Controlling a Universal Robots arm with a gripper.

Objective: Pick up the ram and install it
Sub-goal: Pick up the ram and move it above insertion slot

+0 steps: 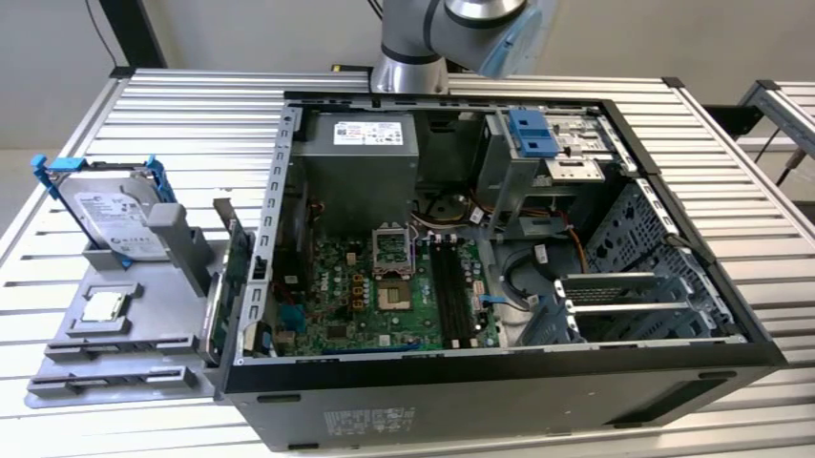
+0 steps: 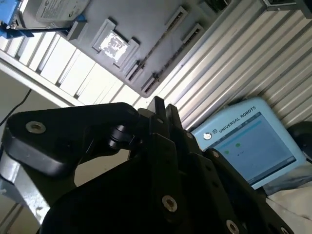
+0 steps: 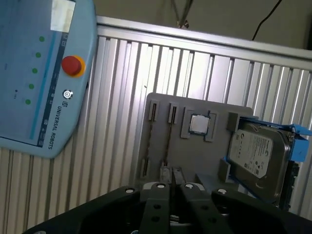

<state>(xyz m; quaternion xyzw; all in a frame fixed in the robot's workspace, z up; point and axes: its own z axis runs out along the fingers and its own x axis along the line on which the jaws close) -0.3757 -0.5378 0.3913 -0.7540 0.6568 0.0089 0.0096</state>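
Note:
The ram [image 1: 235,243] is a thin dark stick standing on edge in a slot of the grey parts holder [image 1: 128,329], at the exterior view's left of the open computer case [image 1: 510,382]. In the first wrist view the ram [image 3: 167,141] appears edge-on as a thin dark line on the holder [image 3: 214,114]. My gripper [image 3: 170,171] hangs high above the holder with its black fingers pressed together and nothing between them. The second wrist view has the gripper [image 2: 159,105] over the same holder [image 2: 146,19]. The motherboard's long memory slots [image 1: 449,281] lie inside the case.
On the holder, a silver hard drive in blue brackets [image 1: 113,215] and a small square processor chip [image 1: 102,305]. A blue teach pendant [image 3: 44,73] lies on the slatted metal table [image 1: 191,114]. Cables, a power supply [image 1: 363,157] and drive cages crowd the case.

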